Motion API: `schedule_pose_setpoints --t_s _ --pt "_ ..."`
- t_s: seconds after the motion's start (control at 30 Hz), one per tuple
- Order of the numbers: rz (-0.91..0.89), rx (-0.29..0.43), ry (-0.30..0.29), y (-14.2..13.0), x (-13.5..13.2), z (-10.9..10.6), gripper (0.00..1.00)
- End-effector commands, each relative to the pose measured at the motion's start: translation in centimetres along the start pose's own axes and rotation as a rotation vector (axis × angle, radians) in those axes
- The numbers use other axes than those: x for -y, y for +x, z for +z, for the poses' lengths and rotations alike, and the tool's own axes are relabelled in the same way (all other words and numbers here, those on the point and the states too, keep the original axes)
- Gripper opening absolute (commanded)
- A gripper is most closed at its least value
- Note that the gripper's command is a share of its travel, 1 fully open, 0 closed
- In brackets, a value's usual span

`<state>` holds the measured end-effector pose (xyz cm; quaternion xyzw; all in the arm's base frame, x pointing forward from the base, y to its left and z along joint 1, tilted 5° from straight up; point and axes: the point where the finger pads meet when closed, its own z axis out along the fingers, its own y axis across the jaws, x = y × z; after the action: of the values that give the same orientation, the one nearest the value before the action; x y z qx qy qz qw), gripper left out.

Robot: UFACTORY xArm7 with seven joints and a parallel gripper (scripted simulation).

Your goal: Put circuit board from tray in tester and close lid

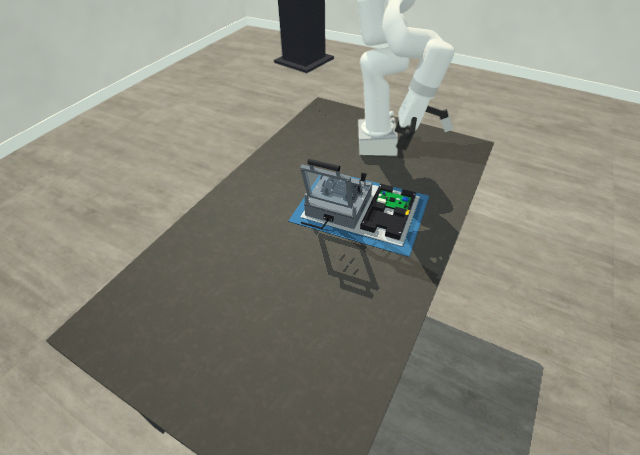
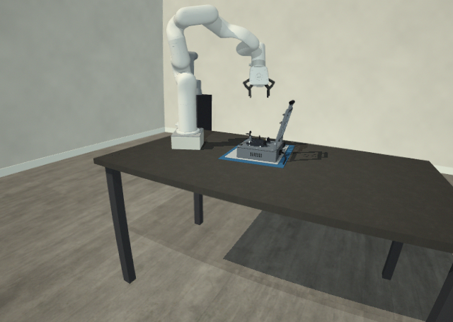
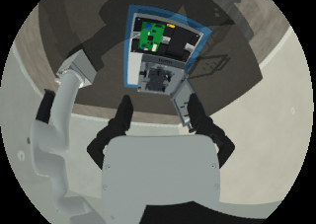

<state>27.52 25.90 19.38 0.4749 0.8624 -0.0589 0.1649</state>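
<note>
The green circuit board (image 1: 393, 200) lies face up in the far pocket of the black tray (image 1: 387, 215), the pocket nearest the robot's base. The grey tester (image 1: 333, 205) stands to the left of the tray with its lid (image 2: 284, 122) swung up, the black handle (image 1: 324, 165) on top. The latch hook (image 1: 363, 177) stands on the tester's edge facing the robot's base. My gripper (image 2: 259, 90) is open and empty, high above the table on the base side of the tray; it also shows in the top view (image 1: 423, 125). In the wrist view the fingers frame the board (image 3: 150, 37) and the tester (image 3: 158, 77) far below.
Tester and tray sit on a blue mat (image 1: 413, 243) on the dark table. The robot's base (image 1: 377, 141) stands on the table just behind them. A black pillar (image 1: 302, 21) stands on the floor beyond the table.
</note>
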Motion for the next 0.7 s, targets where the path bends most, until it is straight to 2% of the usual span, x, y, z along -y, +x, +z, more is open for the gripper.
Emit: schedule_pose_setpoints --t_s 0.0,0.2,0.67 --pt "0.128 -0.102 0.038 -0.4 0.4 -1.6 1.00" --pt "0.278 -0.239 0.086 -0.5 0.9 -3.8 1.00" --pt "0.288 -0.249 0.089 -0.5 0.9 -4.0 1.00"
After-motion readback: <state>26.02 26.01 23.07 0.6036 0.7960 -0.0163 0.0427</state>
